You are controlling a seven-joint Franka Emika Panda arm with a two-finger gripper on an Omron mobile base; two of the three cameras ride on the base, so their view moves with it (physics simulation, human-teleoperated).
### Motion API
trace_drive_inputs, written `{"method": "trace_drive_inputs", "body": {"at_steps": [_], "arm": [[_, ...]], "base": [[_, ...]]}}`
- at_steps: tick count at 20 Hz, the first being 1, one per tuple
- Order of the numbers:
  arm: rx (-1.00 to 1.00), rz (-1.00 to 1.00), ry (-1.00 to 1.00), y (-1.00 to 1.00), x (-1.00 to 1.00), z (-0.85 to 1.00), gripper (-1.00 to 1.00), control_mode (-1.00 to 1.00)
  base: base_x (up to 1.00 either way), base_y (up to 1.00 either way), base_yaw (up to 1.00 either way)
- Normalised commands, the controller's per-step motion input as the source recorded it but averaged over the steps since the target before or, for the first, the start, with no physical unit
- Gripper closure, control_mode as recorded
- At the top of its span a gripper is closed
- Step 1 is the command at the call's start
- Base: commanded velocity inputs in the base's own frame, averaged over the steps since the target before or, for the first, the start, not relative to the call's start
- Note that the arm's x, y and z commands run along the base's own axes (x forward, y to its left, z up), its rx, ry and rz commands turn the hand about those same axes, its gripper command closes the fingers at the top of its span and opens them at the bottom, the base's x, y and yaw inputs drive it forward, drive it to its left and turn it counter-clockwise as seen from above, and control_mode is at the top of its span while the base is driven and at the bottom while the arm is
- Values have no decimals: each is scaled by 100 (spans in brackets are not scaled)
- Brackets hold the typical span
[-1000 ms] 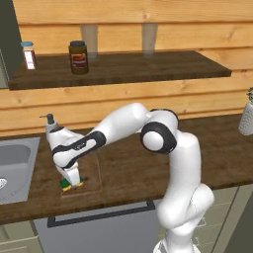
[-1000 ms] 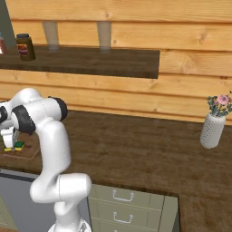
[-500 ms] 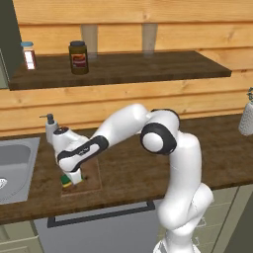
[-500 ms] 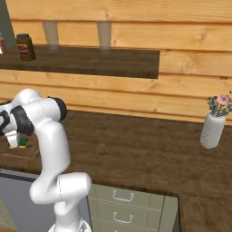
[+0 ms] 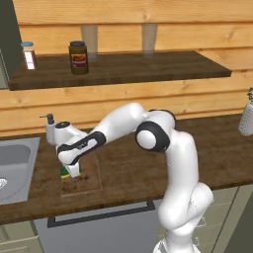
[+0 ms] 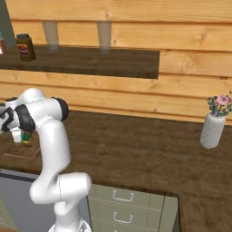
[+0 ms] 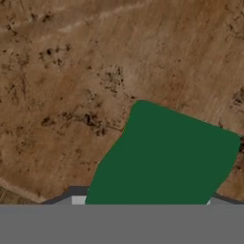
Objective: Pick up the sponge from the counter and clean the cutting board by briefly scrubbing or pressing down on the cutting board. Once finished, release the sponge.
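The sponge [image 5: 64, 173], dark green over yellow, sits low on the left part of the cutting board [image 5: 85, 179], a light-brown wooden board with dark speckles lying on the counter [image 5: 123, 168]. My gripper [image 5: 70, 170] points down and is shut on the sponge. From the right, the sponge [image 6: 26, 137] shows beside the gripper [image 6: 18, 136] above the cutting board [image 6: 20, 152]. In the hand view the sponge [image 7: 164, 157] has its green top close below the camera, and the stained cutting board [image 7: 71, 81] lies around it.
A steel sink [image 5: 15, 168] is set in the counter left of the board, with a soap dispenser [image 5: 50, 129] behind. A jar [image 5: 77, 57] and a small bottle [image 5: 28, 55] stand on the higher shelf. A vase [image 6: 213, 129] stands far right.
The hand has shifted slightly over the cutting board with the sponge still in it, and the forearm has dipped and come back up a little.
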Motion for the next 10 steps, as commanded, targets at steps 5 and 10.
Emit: {"method": "trace_drive_inputs", "body": {"at_steps": [5,10], "arm": [[0,-4,0,-13,74,-38,100,-100],[2,-2,0,-27,75,-35,100,-100]], "base": [[0,0,0],[0,0,0]]}}
